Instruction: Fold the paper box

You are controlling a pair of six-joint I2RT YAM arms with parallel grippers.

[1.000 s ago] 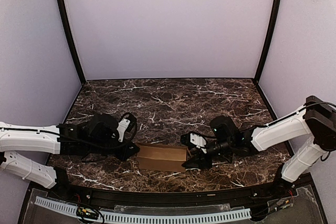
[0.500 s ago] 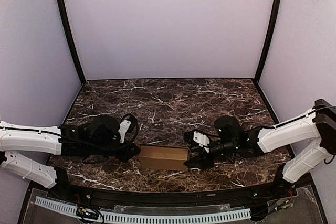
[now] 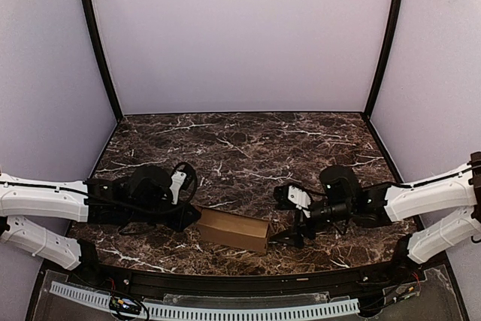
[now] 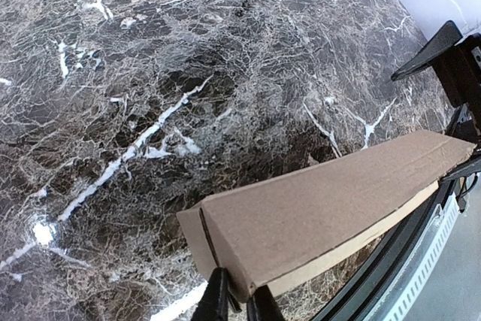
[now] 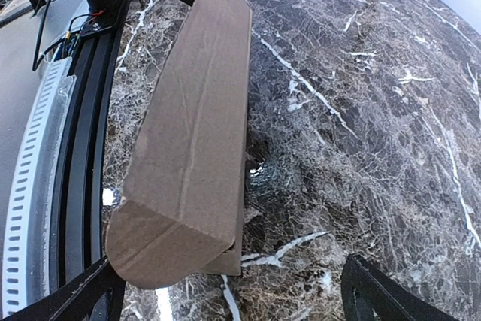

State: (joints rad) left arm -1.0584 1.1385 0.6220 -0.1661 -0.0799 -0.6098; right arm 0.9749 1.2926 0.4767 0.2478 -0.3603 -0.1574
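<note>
The paper box (image 3: 233, 229) is a tan elongated carton lying near the table's front edge, slightly askew. It also shows in the left wrist view (image 4: 323, 208) and the right wrist view (image 5: 199, 125). My left gripper (image 3: 191, 219) is shut on the lower corner of the box's left end, its fingers pinching the cardboard (image 4: 239, 304). My right gripper (image 3: 282, 220) is open, just off the box's rounded right end flap, not touching it; in its own view (image 5: 225, 307) one finger stands on each side of that end. Its dark fingers (image 4: 436, 46) also show beyond the box in the left wrist view.
The dark marble table (image 3: 240, 148) is walled by pale panels at the back and sides. A black rail and a white slotted strip (image 3: 225, 310) run along the near edge, close to the box. The same strip shows in the right wrist view (image 5: 34, 186).
My right gripper has drawn back to the right, off the box's right end. The box has turned slightly, its right end swinging toward the near edge. The left gripper keeps its hold.
</note>
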